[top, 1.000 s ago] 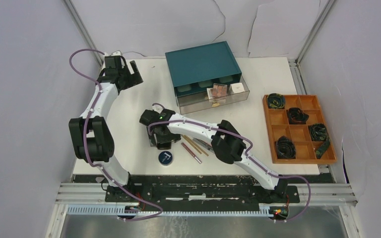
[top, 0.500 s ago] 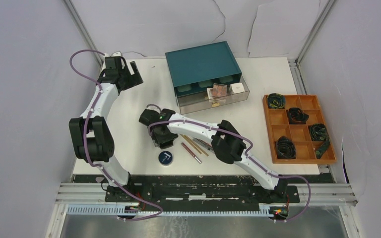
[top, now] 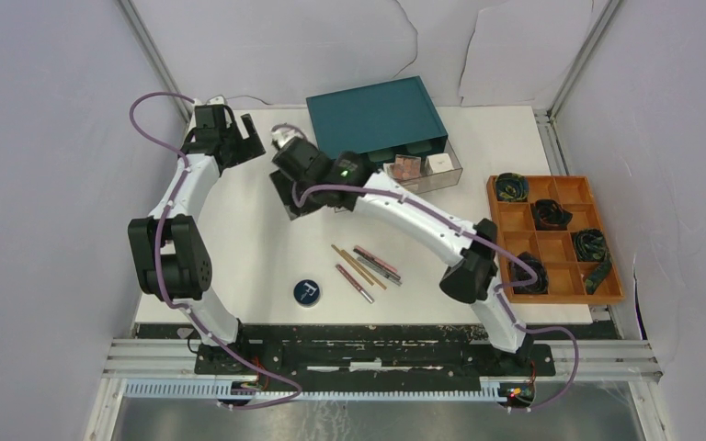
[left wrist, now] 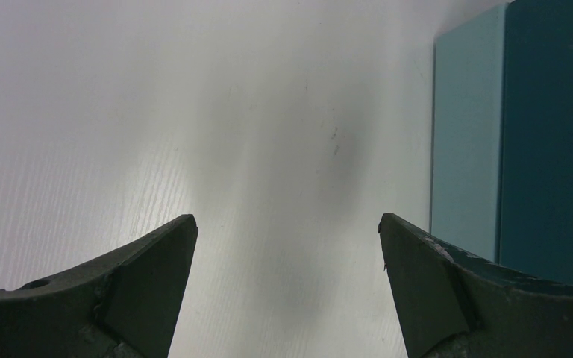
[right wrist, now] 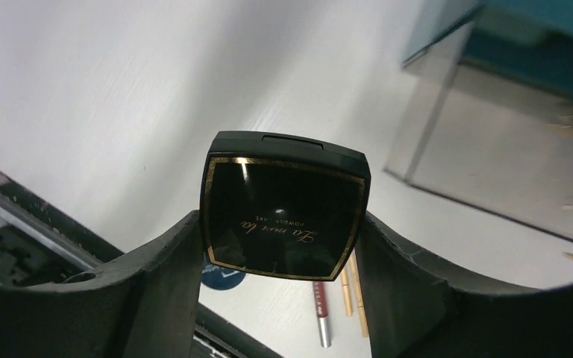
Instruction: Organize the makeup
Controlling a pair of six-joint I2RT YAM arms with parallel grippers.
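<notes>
My right gripper (top: pixel 294 193) is shut on the black square compact (right wrist: pixel 283 216) with gold trim and holds it above the table, left of the open clear drawer (top: pixel 395 184). In the right wrist view my right gripper (right wrist: pixel 277 221) has one finger on each side of the compact. The round dark-blue tin (top: pixel 307 292) and thin pencils (top: pixel 363 268) lie on the table near the front; both show below the compact, the tin (right wrist: pixel 220 272) and the pencils (right wrist: pixel 347 294). A brown compact (top: pixel 407 167) and white cube (top: pixel 438 163) sit in the drawer. My left gripper (top: pixel 250 136) is open and empty (left wrist: pixel 287 224) over bare table.
The large teal drawer box (top: pixel 377 119) stands at the back centre; its side shows in the left wrist view (left wrist: pixel 537 134). An orange tray (top: pixel 511 292) with black coiled items sits at the right. Grey walls close in the table.
My right arm has lifted the black compact from the table near the tin and swung it back and up, to the left of the drawer. The left arm has not moved.
</notes>
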